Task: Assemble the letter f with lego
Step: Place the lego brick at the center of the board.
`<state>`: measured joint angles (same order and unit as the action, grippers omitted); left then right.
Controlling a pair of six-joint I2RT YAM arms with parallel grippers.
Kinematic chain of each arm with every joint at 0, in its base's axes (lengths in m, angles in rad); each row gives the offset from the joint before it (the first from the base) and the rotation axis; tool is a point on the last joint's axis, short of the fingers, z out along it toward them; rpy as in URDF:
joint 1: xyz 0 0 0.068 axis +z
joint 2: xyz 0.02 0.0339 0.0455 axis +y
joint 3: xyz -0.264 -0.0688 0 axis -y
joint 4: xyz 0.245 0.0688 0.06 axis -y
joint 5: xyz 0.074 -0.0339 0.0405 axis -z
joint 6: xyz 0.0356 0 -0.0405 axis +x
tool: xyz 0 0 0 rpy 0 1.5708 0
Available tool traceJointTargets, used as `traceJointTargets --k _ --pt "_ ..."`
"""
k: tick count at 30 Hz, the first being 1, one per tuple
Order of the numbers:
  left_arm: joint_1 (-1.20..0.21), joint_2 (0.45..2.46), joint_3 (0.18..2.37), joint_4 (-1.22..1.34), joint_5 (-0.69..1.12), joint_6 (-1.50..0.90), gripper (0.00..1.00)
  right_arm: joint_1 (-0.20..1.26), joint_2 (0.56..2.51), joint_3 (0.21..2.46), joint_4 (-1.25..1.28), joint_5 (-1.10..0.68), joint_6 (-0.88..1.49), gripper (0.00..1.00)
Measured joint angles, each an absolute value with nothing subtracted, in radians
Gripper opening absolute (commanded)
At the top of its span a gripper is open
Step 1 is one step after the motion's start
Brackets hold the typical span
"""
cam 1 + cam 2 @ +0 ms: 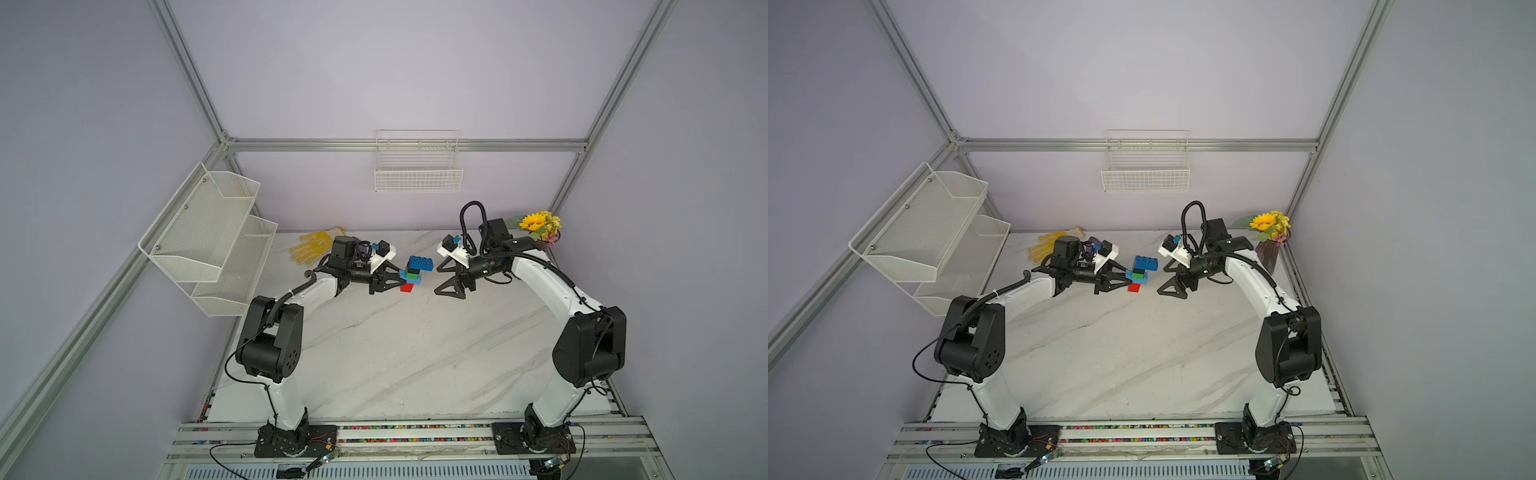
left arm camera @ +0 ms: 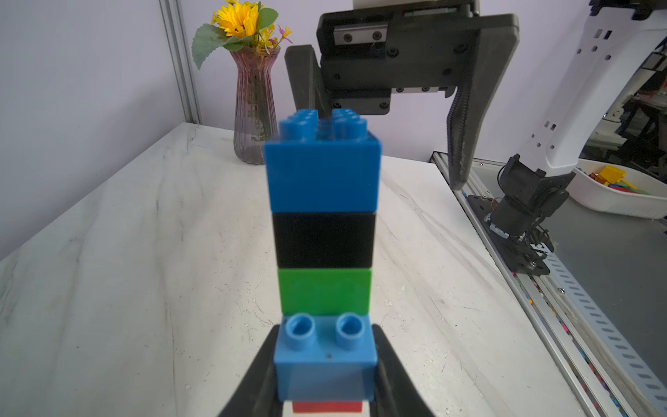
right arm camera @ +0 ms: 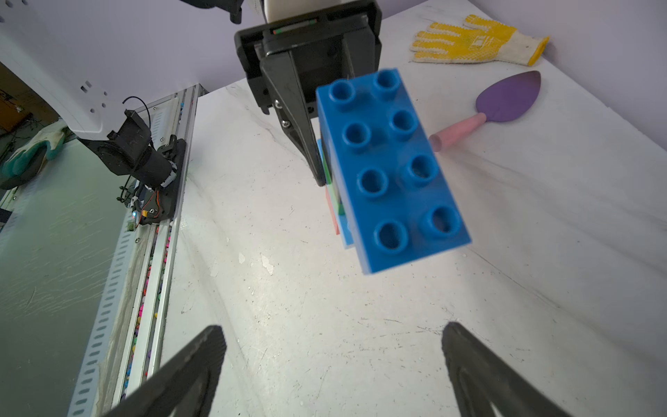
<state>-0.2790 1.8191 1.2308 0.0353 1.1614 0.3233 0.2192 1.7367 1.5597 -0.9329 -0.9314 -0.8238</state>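
The letter f (image 1: 415,274) is a stack of joined lego: red at the bottom, then a light blue bar, green, black, and a dark blue bar (image 3: 391,169) on top. In both top views it hangs above the marble table (image 1: 395,353) near the back middle. My left gripper (image 1: 401,282) is shut on it; in the left wrist view its fingers press both sides of the light blue bar (image 2: 326,346). My right gripper (image 1: 438,280) stands open a short way to the right of the stack, its jaws wide apart with nothing between them (image 3: 332,330).
A glass vase with a sunflower (image 1: 540,226) stands at the back right corner. A yellow glove (image 1: 313,247) and a purple trowel (image 3: 505,97) lie at the back left. A mesh shelf (image 1: 208,232) hangs left, a wire basket (image 1: 417,166) on the back wall.
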Motion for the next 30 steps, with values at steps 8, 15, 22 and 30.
traceJointTargets --k 8,15,22,30 --pt "-0.279 1.844 1.124 0.329 1.108 -0.054 0.12 0.196 1.687 1.509 -0.931 -0.915 -0.823 0.97" --pt "-0.279 1.936 1.079 0.482 1.056 -0.359 0.08 0.192 1.652 1.458 -0.930 -0.913 -0.817 0.97" --pt "-0.281 1.947 1.032 0.558 1.031 -0.551 0.07 0.192 1.619 1.401 -0.928 -0.915 -0.805 0.97" --pt "-0.297 1.947 0.999 0.529 1.005 -0.625 0.07 0.192 1.563 1.317 -0.888 -0.924 -0.759 0.97"
